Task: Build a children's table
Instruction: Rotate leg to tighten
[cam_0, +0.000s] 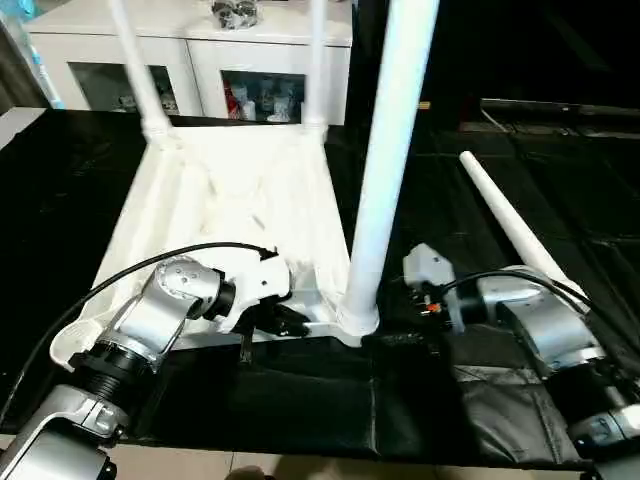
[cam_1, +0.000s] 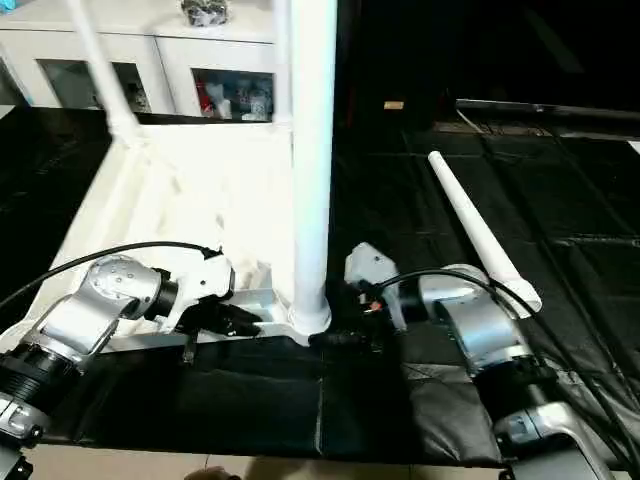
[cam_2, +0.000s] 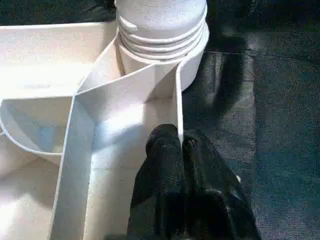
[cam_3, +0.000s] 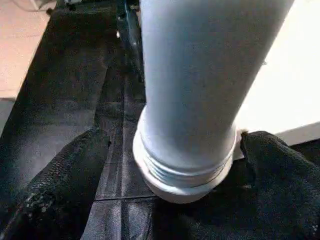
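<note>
Table top (cam_0: 230, 200) lies upside down on the black-covered bench (cam_0: 300, 410), ribbed underside up. Two legs stand in the far corner sockets: far left leg (cam_0: 140, 80), far right leg (cam_0: 316, 70). A third leg (cam_0: 385, 160) stands upright in the near right socket (cam_0: 357, 320), long axis vertical. Thread rings show above the socket rim in both wrist views, so my guess is it is not screwed fully home.

Fourth leg (cam_1: 480, 235) lies loose on the bench to the right of the top, well apart from it. Its long axis runs from far to near and slants right, with the wide end nearest the right forearm. Near left socket (cam_0: 75, 345) is empty, mostly behind the left arm.

Left end effector (cam_2: 182, 150): fingers closed on the top's near edge wall, pinching it between them. The tips grip the wall just beside the near right socket, on its left.

Right end effector (cam_3: 175, 145): jaws spread wide, one finger on each side of the upright leg's base, neither finger plainly touching it. So the leg sits between the fingers, rising straight up out of the gap.

Judgement: three legs placed, one to go. The right arm is much the nearer to the loose leg, which lies beyond and to the right of its end effector. The empty socket is on the left arm's side.

White cabinet (cam_0: 190, 55) stands behind the bench.
</note>
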